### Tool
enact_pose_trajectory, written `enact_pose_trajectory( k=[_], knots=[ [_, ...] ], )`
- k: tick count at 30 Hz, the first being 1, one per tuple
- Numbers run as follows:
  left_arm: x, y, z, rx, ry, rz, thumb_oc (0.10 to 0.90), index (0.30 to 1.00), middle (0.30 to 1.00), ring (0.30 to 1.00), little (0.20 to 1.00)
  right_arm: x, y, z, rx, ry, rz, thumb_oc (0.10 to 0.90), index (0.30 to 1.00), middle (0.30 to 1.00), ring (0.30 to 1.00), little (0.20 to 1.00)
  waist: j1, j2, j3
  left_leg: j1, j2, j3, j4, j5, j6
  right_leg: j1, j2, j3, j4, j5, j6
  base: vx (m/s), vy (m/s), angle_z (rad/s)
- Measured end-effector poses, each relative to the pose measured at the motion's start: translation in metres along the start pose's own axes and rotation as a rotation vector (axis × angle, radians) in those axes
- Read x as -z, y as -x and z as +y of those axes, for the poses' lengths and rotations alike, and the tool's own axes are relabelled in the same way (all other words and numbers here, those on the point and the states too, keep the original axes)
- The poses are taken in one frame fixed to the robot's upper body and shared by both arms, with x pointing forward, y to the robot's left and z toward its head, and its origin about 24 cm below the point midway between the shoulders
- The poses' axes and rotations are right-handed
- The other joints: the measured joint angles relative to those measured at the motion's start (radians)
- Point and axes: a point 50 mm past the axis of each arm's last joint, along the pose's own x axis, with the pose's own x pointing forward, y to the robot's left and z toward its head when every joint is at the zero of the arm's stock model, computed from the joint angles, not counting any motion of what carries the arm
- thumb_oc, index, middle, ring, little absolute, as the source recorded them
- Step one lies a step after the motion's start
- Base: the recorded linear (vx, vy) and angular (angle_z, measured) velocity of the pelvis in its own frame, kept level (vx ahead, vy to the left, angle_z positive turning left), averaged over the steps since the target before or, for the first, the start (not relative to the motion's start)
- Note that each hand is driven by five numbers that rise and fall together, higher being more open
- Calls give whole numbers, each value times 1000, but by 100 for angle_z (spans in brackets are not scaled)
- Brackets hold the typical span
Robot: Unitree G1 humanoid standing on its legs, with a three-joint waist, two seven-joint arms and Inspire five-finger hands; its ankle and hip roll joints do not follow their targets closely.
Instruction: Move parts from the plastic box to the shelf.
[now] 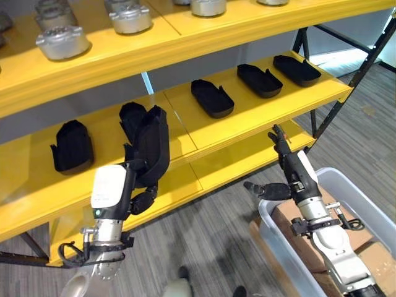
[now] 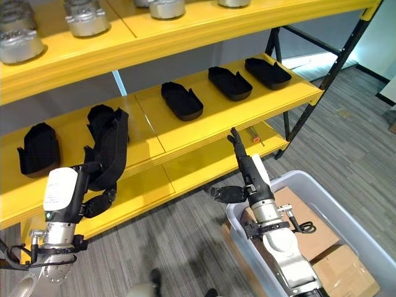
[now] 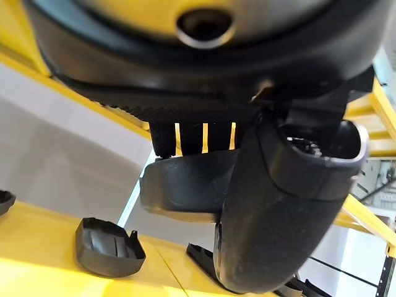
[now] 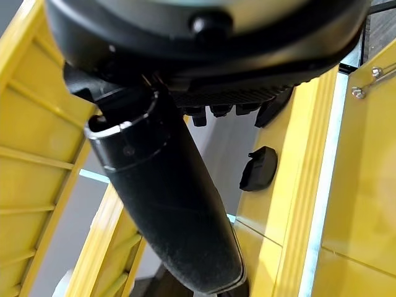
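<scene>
My left robot hand has its fingers curled round a black moulded part, held upright over the yellow shelf just beside another black part; tipping onto that neighbour is my worry; my right robot hand hangs straight-fingered and empty above the plastic box.

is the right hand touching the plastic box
Apart: in the right eye view the right hand hangs open above the plastic box, fingers pointing toward the yellow shelf.
</scene>
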Motion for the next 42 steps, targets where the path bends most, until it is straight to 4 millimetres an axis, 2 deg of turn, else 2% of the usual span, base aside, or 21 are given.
enact_pose_trajectory(
  k=[1,2,3,4,5,6,9,10,14,19,23,26,30,31,32,33,34,37,39,40,42],
  knots=[
    [-2,-2,-1,-4,7,-8,400,300,300,300,300,-1,-1,-6,34,2,-4,900,1000,1000,1000,1000,-12,24,7,69,8,-10,-90,88,0,-2,-16,0,29,2,8,46,319,53],
    [-2,-3,-1,-4,7,-8,400,300,300,300,300,0,0,-6,43,-11,1,900,1000,1000,1000,1000,-23,28,10,75,3,-8,-108,88,3,-5,-36,4,57,8,17,53,251,64],
    [-2,-3,-1,-6,8,-9,400,300,300,300,300,1,1,-5,48,-18,7,900,1000,1000,1000,1000,-37,36,10,75,-9,-23,-114,78,17,-28,-64,16,132,6,19,11,167,63],
    [-3,-4,1,-15,16,-12,400,300,300,300,300,1,1,-4,44,-20,5,900,1000,1000,1000,1000,-51,54,4,77,-12,-38,-124,56,22,-52,-59,21,119,-27,63,23,251,67],
    [-4,-11,8,-53,27,-22,400,300,300,300,300,-2,-2,0,27,-26,-17,900,1000,1000,1000,1000,-42,36,-4,66,-26,-40,-145,33,-6,-68,-65,41,24,13,91,37,319,75],
    [-5,-15,8,-78,38,-20,400,300,300,300,300,-3,-3,-2,29,-26,-23,900,1000,1000,1000,1000,-41,50,-5,64,-22,-45,-172,1,-28,-60,-61,25,5,80,114,72,241,64],
    [-8,-15,9,-84,46,-30,400,300,300,300,300,-1,0,-6,55,-24,-9,900,1000,1000,1000,1000,-24,84,-5,70,-15,-19,-205,-40,-37,-55,-52,6,-5,90,124,69,251,35],
    [-7,-14,8,-76,43,-27,400,300,300,300,300,2,4,-7,66,-27,9,900,1000,1000,1000,1000,-4,80,-6,75,-38,-20,-221,-44,-34,-49,-75,-1,-11,104,138,72,274,22],
    [-6,-11,7,-66,40,-20,400,300,300,300,300,11,15,-9,86,-31,58,900,1000,1000,1000,1000,6,63,-6,79,-95,-50,-224,-52,-17,-12,-124,-28,-26,120,159,55,269,32],
    [-4,-10,9,-62,24,-23,400,300,300,300,300,14,19,2,109,-76,75,900,1000,1000,1000,1000,28,-8,-24,87,-197,-44,-223,-63,35,3,-214,-23,-37,153,209,41,300,7],
    [-3,-10,10,-61,7,-27,400,300,300,300,300,15,19,8,117,-89,78,900,1000,1000,1000,1000,30,-58,-38,89,-267,-43,-221,-67,72,3,-285,-23,-26,186,212,36,276,8],
    [-3,-9,10,-55,-4,-27,400,300,300,300,300,16,20,11,112,-85,89,900,1000,1000,1000,1000,30,-62,-37,106,-299,-43,-216,-74,103,1,-331,-21,17,223,218,29,311,8],
    [0,-9,10,-56,-42,-25,400,300,300,300,300,18,21,20,72,-72,106,900,1000,1000,1000,1000,25,-59,-35,140,-331,-46,-209,-87,156,-41,-384,-3,155,295,183,-5,261,9],
    [1,-9,11,-65,-48,-21,400,300,300,300,300,18,22,22,48,-66,106,900,1000,1000,1000,1000,11,-34,-26,148,-307,-60,-233,-83,183,-125,-362,86,280,207,198,28,132,-4],
    [1,-10,12,-74,-50,-19,400,300,300,300,300,19,23,24,34,-68,110,900,1000,1000,1000,1000,6,-26,-24,144,-292,-62,-237,-79,189,-162,-315,122,308,140,196,21,150,-3],
    [4,-10,15,-81,-61,-11,400,300,300,300,300,19,23,26,18,-72,114,900,1000,1000,1000,1000,3,-22,-20,143,-273,-62,-240,-79,193,-218,-210,178,335,62,204,4,25,-10],
    [5,-10,15,-78,-72,-6,400,300,300,300,300,20,24,26,12,-73,120,900,1000,1000,1000,1000,-1,-24,-20,142,-262,-59,-240,-77,189,-243,-148,184,332,33,187,0,5,-4],
    [6,-10,15,-71,-73,1,400,300,300,300,300,21,26,24,16,-69,126,900,1000,1000,1000,1000,-20,-46,-23,142,-284,-64,-240,-82,182,-261,-60,149,263,42,164,46,-15,13],
    [5,-10,13,-73,-60,5,400,300,300,300,300,22,27,24,14,-66,127,900,1000,1000,1000,1000,-35,-45,-23,128,-293,-93,-241,-90,177,-268,36,229,158,56,144,65,-45,48],
    [1,-15,12,-75,-49,-20,400,300,300,300,300,24,31,21,21,-58,141,900,1000,1000,1000,1000,-73,-48,-26,112,-300,-144,-242,-70,166,-241,79,336,75,98,130,98,-50,93],
    [0,-12,9,-61,-42,-17,400,300,300,300,300,26,33,19,13,-47,153,900,1000,1000,1000,1000,-67,-45,-27,121,-301,-142,-242,-71,153,-209,86,328,21,154,60,133,-52,36]
  ],
)
